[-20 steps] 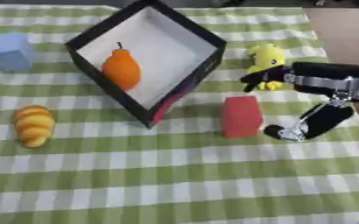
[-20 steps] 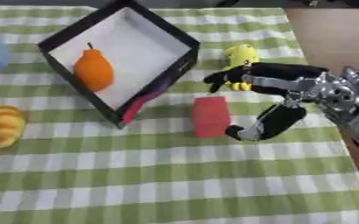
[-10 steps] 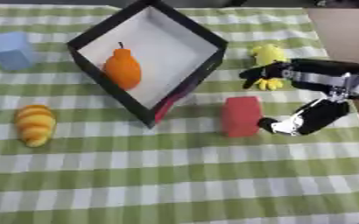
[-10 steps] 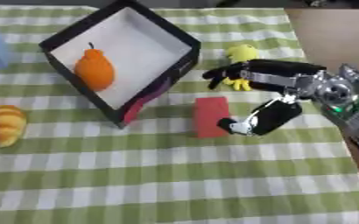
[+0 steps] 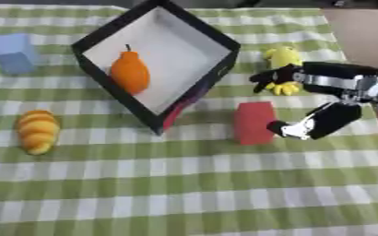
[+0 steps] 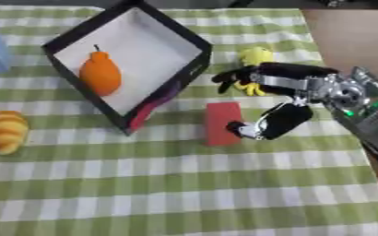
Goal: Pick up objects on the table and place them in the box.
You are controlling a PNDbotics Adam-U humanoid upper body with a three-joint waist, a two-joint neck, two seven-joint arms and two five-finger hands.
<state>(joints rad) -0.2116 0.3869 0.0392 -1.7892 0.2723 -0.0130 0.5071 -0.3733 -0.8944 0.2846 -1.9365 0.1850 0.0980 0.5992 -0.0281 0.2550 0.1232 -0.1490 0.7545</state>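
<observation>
While the right hand (image 5: 325,99) hangs spread, holding nothing, its thumb tip sits just beside the red block (image 5: 254,122), which lies at its 9 o'clock, upright on the cloth, long axis 12-to-6, at 4 o'clock from the box (image 5: 218,42) (left hand unseen).

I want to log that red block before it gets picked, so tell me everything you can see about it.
The red block is a plain, matte, rectangular solid, standing upright on the green checked tablecloth, just right of the black box's near corner and not inside it. The right hand reaches from the right with spread fingers; its thumb tip is at the block's right side, apparently touching. A yellow toy lies beyond it.
</observation>
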